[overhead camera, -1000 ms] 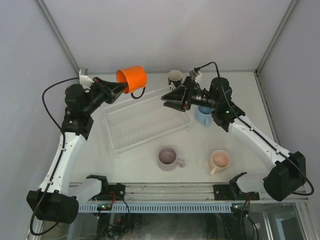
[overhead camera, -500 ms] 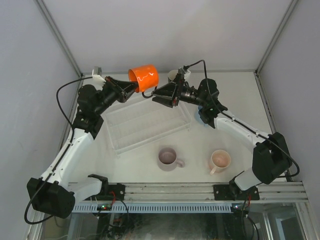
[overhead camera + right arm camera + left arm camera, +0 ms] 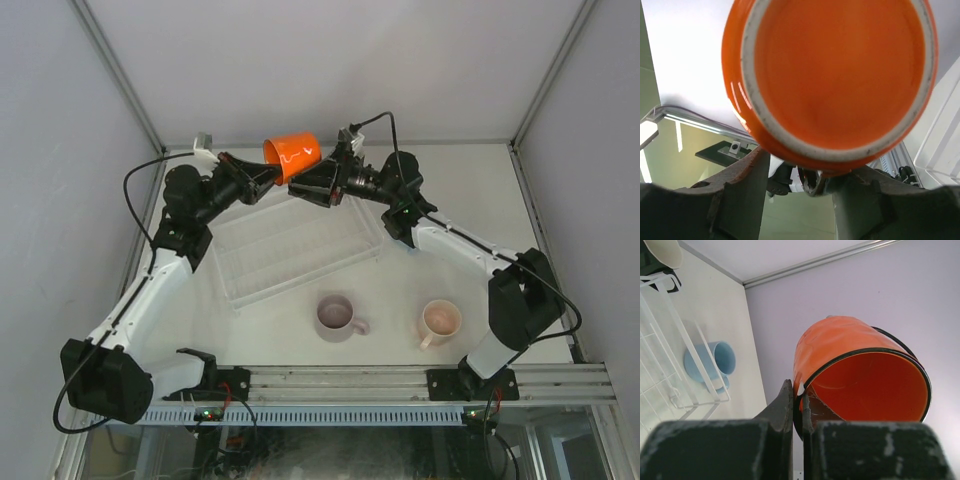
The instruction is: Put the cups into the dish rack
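Note:
The orange cup (image 3: 291,153) hangs tilted above the far edge of the dish rack (image 3: 290,245). My left gripper (image 3: 270,172) is shut on its rim, one finger inside the wall and one outside, as the left wrist view shows (image 3: 797,390). My right gripper (image 3: 305,187) meets the cup from the right. Its jaws stand apart on either side of the lower edge of the cup's base (image 3: 830,75), with the handle (image 3: 815,182) between them. A lilac cup (image 3: 335,317) and a peach cup (image 3: 440,322) stand upright on the table near me. The blue cup (image 3: 710,362) lies beside the rack (image 3: 687,347).
The rim of a cup with a cream inside (image 3: 662,250) shows behind the rack's far corner. The back wall rises just behind both grippers. The right arm (image 3: 460,250) stretches across the table's right half.
My left arm carried the orange cup rightward over the rack's far edge. The right gripper swung left and up to the cup's base, and its jaws have narrowed.

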Motion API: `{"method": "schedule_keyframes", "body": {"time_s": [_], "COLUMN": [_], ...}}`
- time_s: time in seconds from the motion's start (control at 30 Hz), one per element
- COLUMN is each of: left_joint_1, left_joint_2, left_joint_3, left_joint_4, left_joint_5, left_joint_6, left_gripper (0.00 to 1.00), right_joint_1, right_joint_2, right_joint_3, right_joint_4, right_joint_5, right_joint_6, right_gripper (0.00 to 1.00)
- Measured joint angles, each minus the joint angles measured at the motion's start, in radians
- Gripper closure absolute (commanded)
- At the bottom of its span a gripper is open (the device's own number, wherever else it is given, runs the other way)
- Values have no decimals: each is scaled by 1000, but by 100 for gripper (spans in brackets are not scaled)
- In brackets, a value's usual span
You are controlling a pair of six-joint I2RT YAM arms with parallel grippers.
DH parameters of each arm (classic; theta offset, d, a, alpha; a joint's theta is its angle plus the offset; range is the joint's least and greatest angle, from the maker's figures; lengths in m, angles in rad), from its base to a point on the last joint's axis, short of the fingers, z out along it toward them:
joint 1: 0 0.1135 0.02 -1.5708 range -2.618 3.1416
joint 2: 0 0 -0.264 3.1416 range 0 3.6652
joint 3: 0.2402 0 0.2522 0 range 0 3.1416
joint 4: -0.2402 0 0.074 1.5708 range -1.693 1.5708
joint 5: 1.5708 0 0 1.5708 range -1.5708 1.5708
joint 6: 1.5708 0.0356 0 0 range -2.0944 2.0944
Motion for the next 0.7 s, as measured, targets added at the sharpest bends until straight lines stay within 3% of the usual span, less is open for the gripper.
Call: {"method": "schedule_keyframes", "body": {"time_s": [0.27,0.43,0.5,0.6,0.7], "left_joint_1": [0,0,1,1,1], "left_joint_2": [11,10,11,11,11], "left_joint_3": [-8,-27,-30,-30,-30], "left_joint_4": [23,50,54,47,17], "left_joint_5": [17,19,23,24,24], "left_joint_6": [2,-12,-32,-26,0], "left_gripper": [100,100,100,88,66], "right_joint_1": [10,14,15,15,13], "right_joint_2": [33,44,44,41,24], "right_joint_3": [5,5,5,5,5], "right_joint_4": [32,50,55,40,-26], "right_joint_5": [8,9,12,11,16], "right_joint_6": [34,41,31,8,-44], "right_gripper": [72,100,100,100,100]}}
